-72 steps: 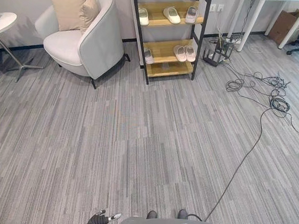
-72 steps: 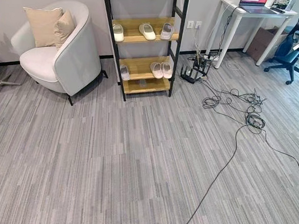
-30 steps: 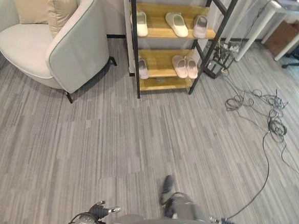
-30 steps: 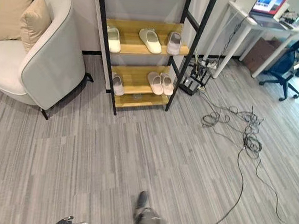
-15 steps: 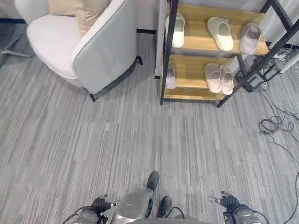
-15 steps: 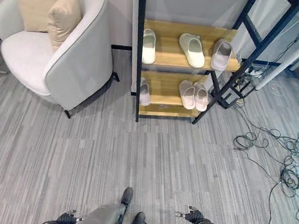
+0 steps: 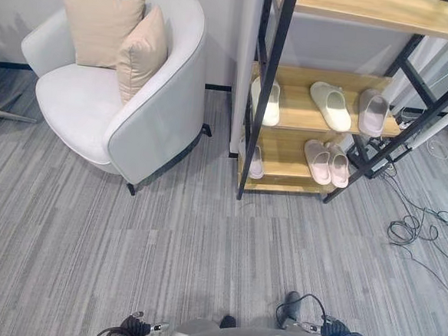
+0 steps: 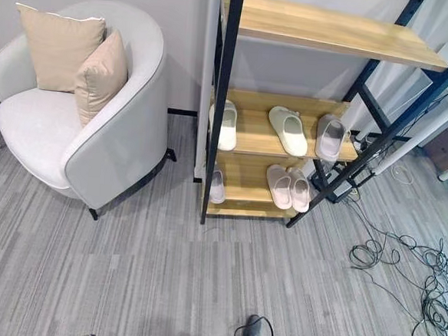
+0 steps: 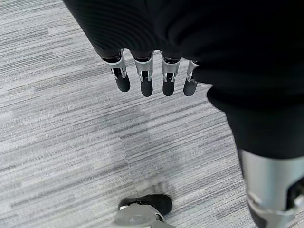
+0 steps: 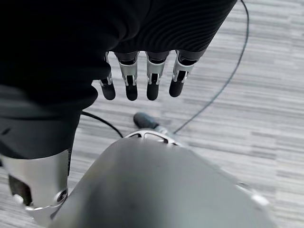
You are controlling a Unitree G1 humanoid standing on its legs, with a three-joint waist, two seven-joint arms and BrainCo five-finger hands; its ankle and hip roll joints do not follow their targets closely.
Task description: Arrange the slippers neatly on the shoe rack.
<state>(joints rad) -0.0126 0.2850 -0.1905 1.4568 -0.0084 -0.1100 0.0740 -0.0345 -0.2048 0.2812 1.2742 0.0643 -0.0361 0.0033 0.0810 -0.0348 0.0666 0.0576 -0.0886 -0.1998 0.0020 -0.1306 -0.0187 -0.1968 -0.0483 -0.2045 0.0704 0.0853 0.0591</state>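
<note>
The shoe rack [image 7: 269,94] has a black frame and wooden shelves and stands ahead by the wall. On its middle shelf lie a white slipper [image 7: 271,102], a cream slipper [image 7: 330,106] and a greyish-pink slipper [image 7: 372,111], spaced apart. The shelf below holds a pale slipper [image 7: 256,162] by the left post and a pink pair [image 7: 326,163] side by side. My left hand [image 7: 132,328] and right hand [image 7: 328,327] hang low, far from the rack. The left fingers [image 9: 144,78] and the right fingers [image 10: 129,80] are straight and hold nothing.
A light grey armchair [image 7: 155,109] with two beige cushions [image 7: 100,21] stands left of the rack. Loose cables [image 7: 427,228] lie on the carpet to the right. A bare top shelf [image 8: 334,29] spans the rack. Grey carpet lies between me and the rack.
The camera has moved closer to the rack and turned, so rack and armchair look larger. The slippers lie as before. Both hands stay low and open.
</note>
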